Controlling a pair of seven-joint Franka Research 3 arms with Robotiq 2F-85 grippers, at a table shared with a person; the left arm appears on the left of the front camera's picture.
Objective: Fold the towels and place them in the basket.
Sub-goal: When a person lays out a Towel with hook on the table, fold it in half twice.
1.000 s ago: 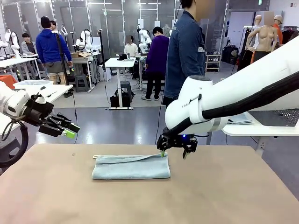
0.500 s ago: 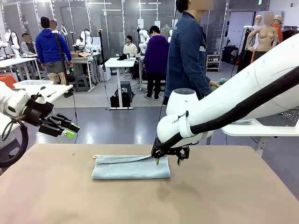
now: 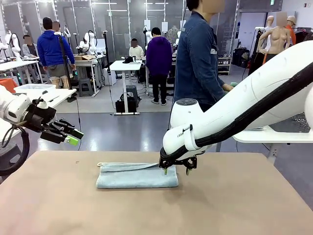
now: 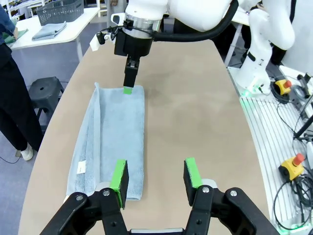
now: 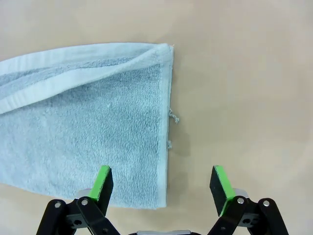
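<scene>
A light blue-grey towel [image 3: 137,175] lies folded into a long strip on the brown table [image 3: 234,200]. My right gripper [image 3: 175,171] stands open just over the strip's right end. In the right wrist view one finger [image 5: 103,182] is above the towel [image 5: 83,132] and the other above bare table, so the gripper [image 5: 164,186] straddles the short edge. My left gripper [image 3: 71,135] hangs open off the table's left side, away from the towel [image 4: 112,142]; its fingers [image 4: 119,178] are apart with nothing between them. The dark grey basket [image 4: 61,10] stands on a white side table.
A person in a blue denim jacket [image 3: 195,54] stands at the far side of the table, their dark trouser legs [image 4: 14,107] close to its edge. A folded cloth [image 4: 49,30] lies by the basket [image 3: 293,122] on the side table [image 3: 259,134]. Emergency-stop boxes [image 4: 293,164] sit beyond the table's near edge.
My right gripper has moved left and down, from higher above the towel's right end to just over it. The left arm has stayed put, and the towel has not shifted.
</scene>
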